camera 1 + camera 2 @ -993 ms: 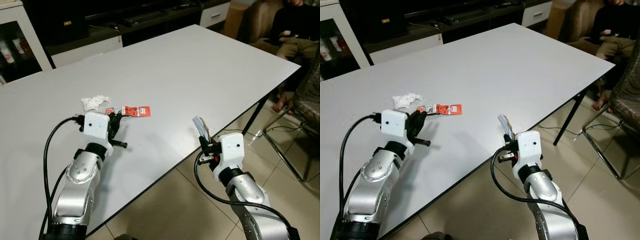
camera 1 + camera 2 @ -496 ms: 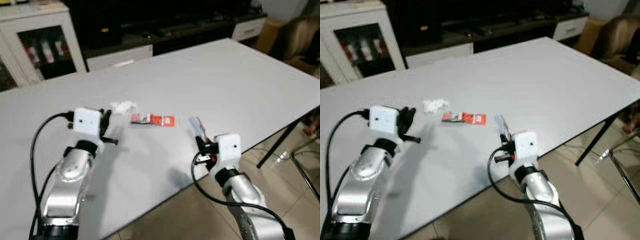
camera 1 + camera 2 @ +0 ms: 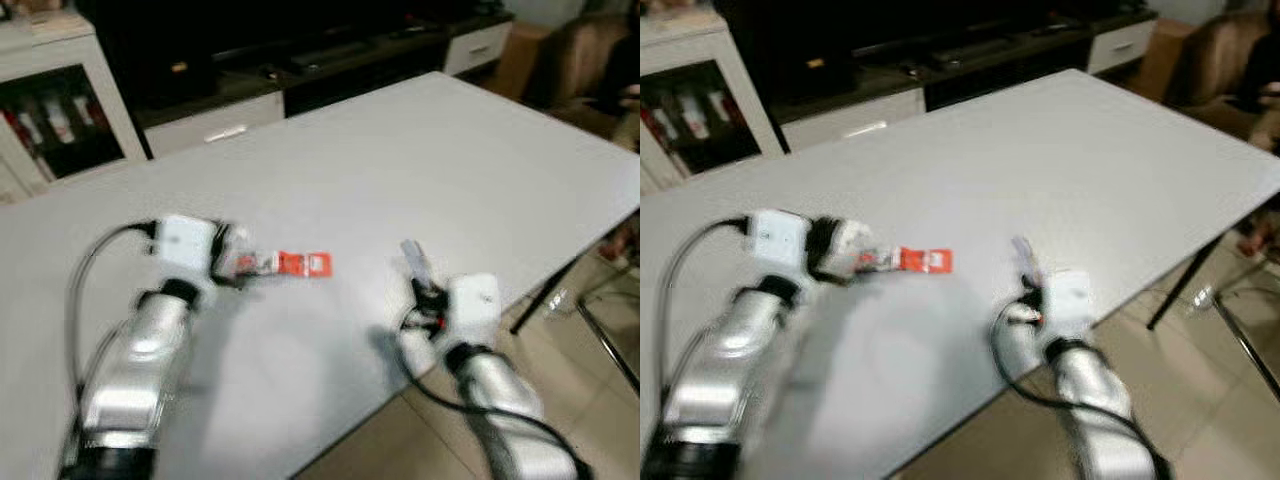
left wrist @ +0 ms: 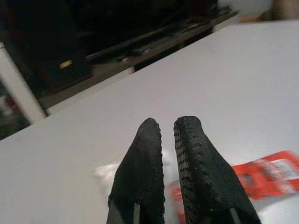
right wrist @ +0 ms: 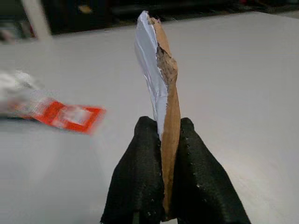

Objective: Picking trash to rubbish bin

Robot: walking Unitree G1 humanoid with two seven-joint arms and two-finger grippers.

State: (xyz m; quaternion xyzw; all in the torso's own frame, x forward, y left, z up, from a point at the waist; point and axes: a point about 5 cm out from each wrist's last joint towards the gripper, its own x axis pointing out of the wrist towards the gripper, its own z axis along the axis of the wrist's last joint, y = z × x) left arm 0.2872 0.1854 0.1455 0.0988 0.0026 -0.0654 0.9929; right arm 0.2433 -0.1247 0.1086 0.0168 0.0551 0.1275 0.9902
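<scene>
Gathering trash off the white table looks like the step in hand, with no bin in sight. In the blurred eye views, the left gripper sits at the near end of the red wrapper, about where the crumpled tissue lies, while the right gripper stands near the table's edge. The left wrist view shows its fingers nearly together, empty, above tissue and wrapper. The right wrist view shows fingers pinching an upright scrap of card. Next, I judge, the left must part and close on the tissue.
</scene>
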